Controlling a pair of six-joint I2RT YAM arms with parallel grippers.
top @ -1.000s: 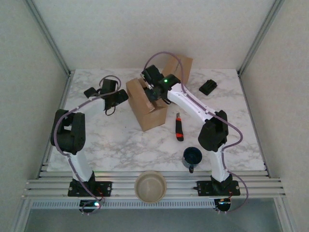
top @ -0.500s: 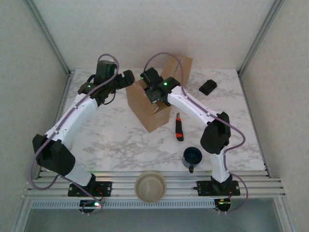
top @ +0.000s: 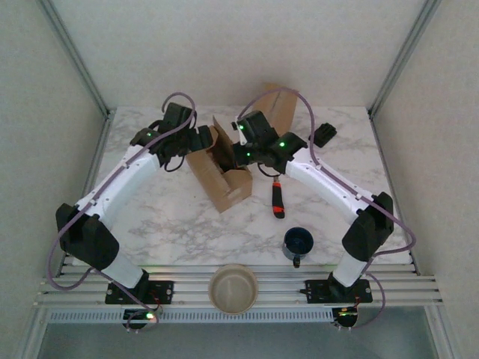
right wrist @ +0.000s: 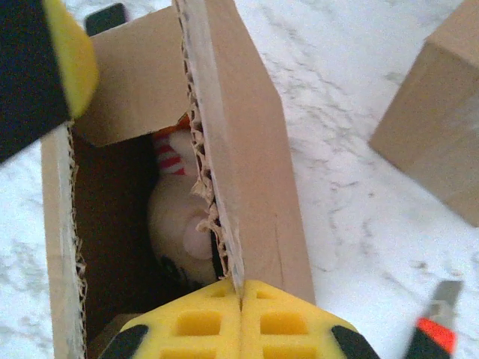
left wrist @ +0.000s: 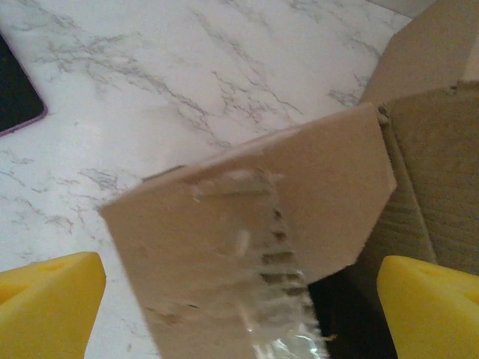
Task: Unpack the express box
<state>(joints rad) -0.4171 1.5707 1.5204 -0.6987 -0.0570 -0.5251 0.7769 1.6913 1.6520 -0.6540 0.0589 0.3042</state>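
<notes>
The express box (top: 224,179) stands mid-table with its top flaps up. My right gripper (top: 239,154) is shut on the edge of the right-hand flap (right wrist: 247,172); its yellow pads (right wrist: 202,321) meet with the cardboard pinched between them. Inside the box lies a pale plush toy (right wrist: 178,224) with red and white stripes. My left gripper (top: 207,140) is open at the box's left side. Its yellow fingers (left wrist: 46,307) stand wide on either side of a taped flap (left wrist: 254,217), not touching it. One left finger (right wrist: 71,56) shows above the far flap.
A second cardboard box (top: 281,105) stands behind, also seen at the right (right wrist: 441,127). A red-and-black utility knife (top: 278,196) lies right of the box. A dark mug (top: 298,243) and a beige bowl (top: 233,288) sit near the front; a black item (top: 323,134) lies back right.
The left arm has risen beside the box's left flap. The right gripper has shut on the right flap, and the box has turned and shifted slightly toward the front.
</notes>
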